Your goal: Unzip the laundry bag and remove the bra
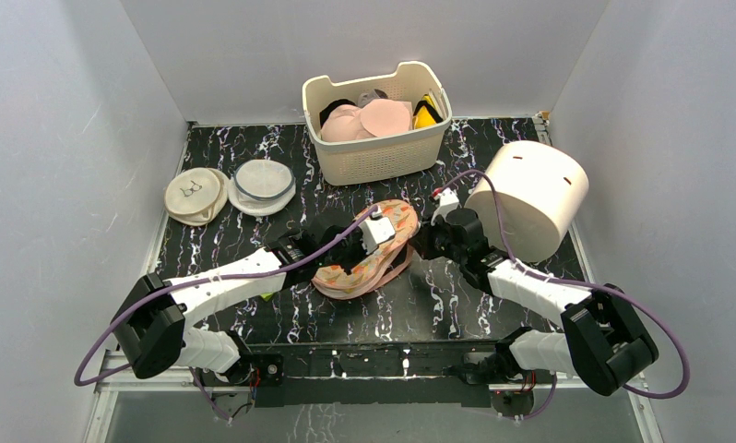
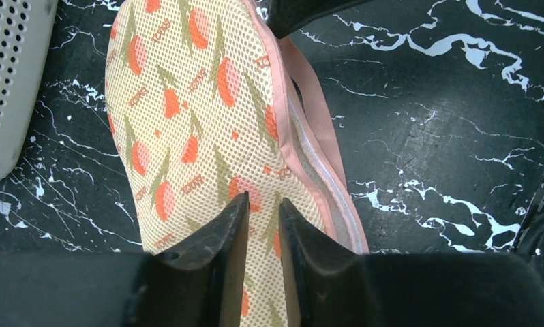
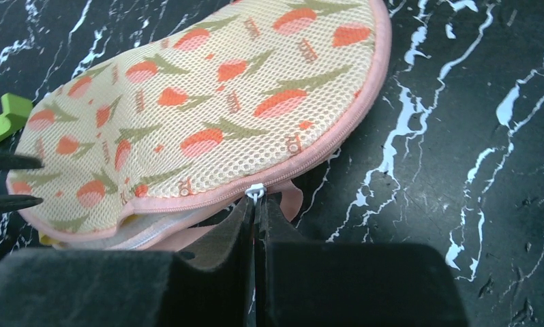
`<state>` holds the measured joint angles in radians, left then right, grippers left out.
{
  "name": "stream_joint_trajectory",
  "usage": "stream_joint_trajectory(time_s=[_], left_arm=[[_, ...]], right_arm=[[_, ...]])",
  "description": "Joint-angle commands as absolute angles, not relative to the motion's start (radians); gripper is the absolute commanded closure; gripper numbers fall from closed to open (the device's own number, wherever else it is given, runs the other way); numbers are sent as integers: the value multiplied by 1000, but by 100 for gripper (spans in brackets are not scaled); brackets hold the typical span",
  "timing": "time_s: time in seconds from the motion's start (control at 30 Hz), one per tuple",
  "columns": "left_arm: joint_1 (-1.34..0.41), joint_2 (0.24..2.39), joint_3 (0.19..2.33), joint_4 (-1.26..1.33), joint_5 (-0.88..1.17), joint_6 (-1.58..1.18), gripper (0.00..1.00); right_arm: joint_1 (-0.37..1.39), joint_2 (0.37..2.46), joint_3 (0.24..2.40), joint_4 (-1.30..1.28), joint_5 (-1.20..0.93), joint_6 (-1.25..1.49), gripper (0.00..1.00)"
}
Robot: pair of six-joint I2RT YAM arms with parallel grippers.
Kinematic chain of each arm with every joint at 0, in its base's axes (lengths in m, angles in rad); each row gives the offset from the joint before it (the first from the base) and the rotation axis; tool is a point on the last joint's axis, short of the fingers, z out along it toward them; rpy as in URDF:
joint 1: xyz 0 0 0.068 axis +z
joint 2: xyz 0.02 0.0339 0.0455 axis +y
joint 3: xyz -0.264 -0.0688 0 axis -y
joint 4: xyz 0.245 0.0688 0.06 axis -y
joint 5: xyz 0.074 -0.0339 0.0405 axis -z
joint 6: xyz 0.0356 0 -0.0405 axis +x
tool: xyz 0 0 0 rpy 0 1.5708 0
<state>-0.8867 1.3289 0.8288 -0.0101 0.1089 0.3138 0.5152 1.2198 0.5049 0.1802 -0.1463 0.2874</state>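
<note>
Half the zipper pull (image 3: 255, 191) hides inside right claw (image 3: 255, 205).

The whole table (image 1: 420, 314) is viewed from above and behind, arm bases along the frame's bottom. Each wrist view is taken close and steeply downward, past the left gripper (image 2: 261, 211) or the right gripper (image 3: 255, 211) at bottom centre. The laundry bag (image 1: 399, 220) is shared by all three views.

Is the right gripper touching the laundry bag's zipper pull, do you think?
Touching. The right wrist view shows the right gripper pinching the white zipper pull on the laundry bag.
</note>
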Motion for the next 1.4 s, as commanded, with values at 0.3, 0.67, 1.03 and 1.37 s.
stream_joint_trajectory(time_s=[0.3,0.67,1.03,1.37], left_arm=[[-888,1331,816,132,197,207,38],[-887,1415,859,68,178,195,47],[-888,1388,865,18,131,251,91],[-888,1331,849,13,110,287,100]], right_arm=[[549,1157,549,247,-347,281,100],[643,1155,577,254,-346,313,100],[664,1139,579,219,-274,302,100],[487,1113,545,114,-252,306,100]])
